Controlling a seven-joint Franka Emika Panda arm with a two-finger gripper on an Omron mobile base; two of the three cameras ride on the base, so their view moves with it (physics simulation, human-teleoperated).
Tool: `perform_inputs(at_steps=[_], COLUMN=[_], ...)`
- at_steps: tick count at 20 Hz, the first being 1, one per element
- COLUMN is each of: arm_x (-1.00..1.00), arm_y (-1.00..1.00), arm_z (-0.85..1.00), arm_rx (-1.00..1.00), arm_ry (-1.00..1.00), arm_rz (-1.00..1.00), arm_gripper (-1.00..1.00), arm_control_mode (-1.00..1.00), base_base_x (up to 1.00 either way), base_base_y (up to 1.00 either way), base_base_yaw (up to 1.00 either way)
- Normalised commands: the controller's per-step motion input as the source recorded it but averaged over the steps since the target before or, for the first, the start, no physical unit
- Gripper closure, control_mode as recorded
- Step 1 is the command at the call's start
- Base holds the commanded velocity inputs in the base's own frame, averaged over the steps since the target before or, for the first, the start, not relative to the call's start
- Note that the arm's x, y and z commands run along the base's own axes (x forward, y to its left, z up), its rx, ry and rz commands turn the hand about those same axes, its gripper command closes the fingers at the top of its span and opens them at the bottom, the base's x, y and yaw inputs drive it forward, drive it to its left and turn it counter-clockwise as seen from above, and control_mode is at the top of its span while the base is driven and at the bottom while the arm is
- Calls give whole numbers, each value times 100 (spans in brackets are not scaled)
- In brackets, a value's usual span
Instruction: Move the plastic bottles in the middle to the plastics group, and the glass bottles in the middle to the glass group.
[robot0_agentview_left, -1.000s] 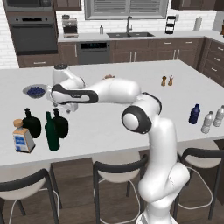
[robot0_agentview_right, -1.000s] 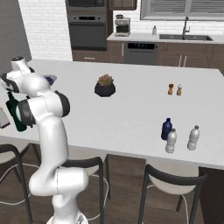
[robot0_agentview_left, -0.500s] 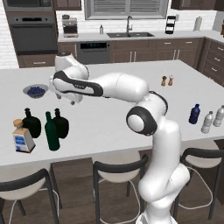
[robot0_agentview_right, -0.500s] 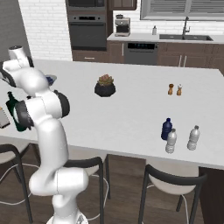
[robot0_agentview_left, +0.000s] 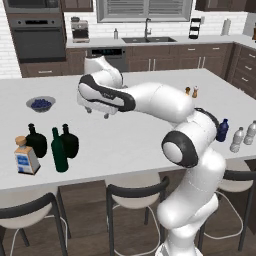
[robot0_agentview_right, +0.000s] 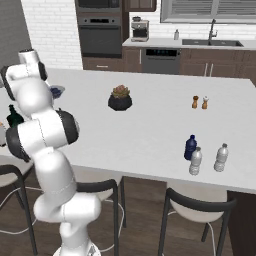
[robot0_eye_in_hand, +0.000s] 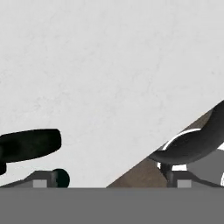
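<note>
With my gripper (robot0_agentview_left: 98, 113) spread wide and empty above the white island counter (robot0_agentview_left: 140, 135), I should rise clear of the tall dark green glass bottle (robot0_agentview_left: 58, 150).

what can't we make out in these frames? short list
- Glass group in the right base view: the arm's white body hides it, apart from the top of a dark bottle at the left edge.
- Cork-stoppered bottle in the left base view: label text too small to read.
- Hand view: a bar stool is cut off by the right edge, and a dark bottle by the left edge; which bottle is unclear.
</note>
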Motion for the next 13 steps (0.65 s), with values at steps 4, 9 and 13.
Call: perform_inputs(at_steps=[4, 9, 13], arm_x=[-70, -76, -71], arm_y=[-99, -100, -97], arm_z=[0, 0, 0], arm_rx=[0, 0, 0], arm_ry=[-5, -16, -17], arm_rz=[20, 28, 36], arm_gripper=[-100, -100, -100], arm_control_mode=[-100, -100, -100], base_base_x=[0, 0, 0], base_base_y=[0, 0, 0], base_base_yaw=[0, 0, 0])
